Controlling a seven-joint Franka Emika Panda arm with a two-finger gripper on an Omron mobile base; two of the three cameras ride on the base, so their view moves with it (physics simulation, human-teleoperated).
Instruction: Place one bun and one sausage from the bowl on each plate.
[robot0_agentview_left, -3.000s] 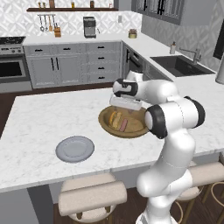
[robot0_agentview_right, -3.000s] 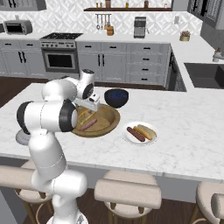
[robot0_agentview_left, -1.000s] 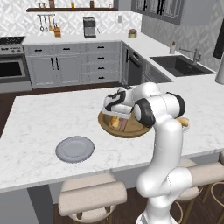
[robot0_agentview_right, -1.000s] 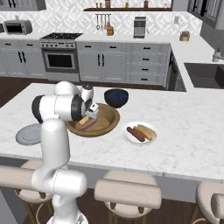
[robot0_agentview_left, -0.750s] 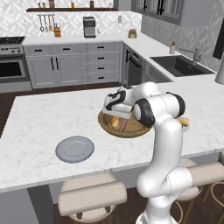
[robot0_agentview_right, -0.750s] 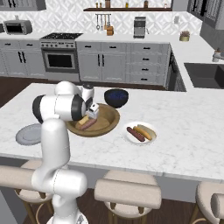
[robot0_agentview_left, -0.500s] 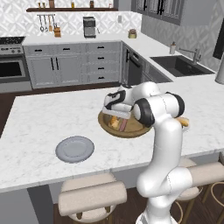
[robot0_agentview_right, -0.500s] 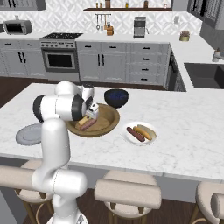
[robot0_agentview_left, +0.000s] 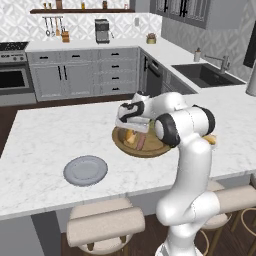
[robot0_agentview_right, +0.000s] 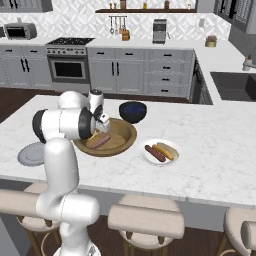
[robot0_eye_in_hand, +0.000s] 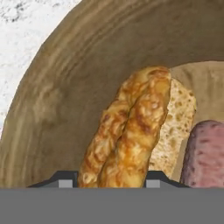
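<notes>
The brown wooden bowl (robot0_agentview_left: 152, 149) (robot0_agentview_right: 120, 141) (robot0_eye_in_hand: 65, 87) stands mid-counter. Inside it lie a golden bun (robot0_eye_in_hand: 131, 131) (robot0_agentview_left: 130, 136) and a reddish sausage (robot0_eye_in_hand: 203, 153) (robot0_agentview_right: 98, 142). My gripper (robot0_eye_in_hand: 108, 183) (robot0_agentview_left: 131, 130) reaches down into the bowl and is shut on the bun, one dark tip on each side of its near end. The grey plate (robot0_agentview_left: 85, 170) (robot0_agentview_right: 31, 154) lies bare, left of the bowl. To the bowl's right, the white plate (robot0_agentview_right: 148, 160) holds a bun (robot0_agentview_right: 167, 150) and a sausage (robot0_agentview_right: 153, 153).
A dark blue bowl (robot0_agentview_right: 132, 111) sits just behind the wooden bowl. Padded stools (robot0_agentview_right: 145, 220) line the counter's near edge. A sink (robot0_agentview_left: 205, 75) is set into the far right counter.
The jaws have closed from wide open onto the bun. The arm has moved, and the bowl has stayed where it was.
</notes>
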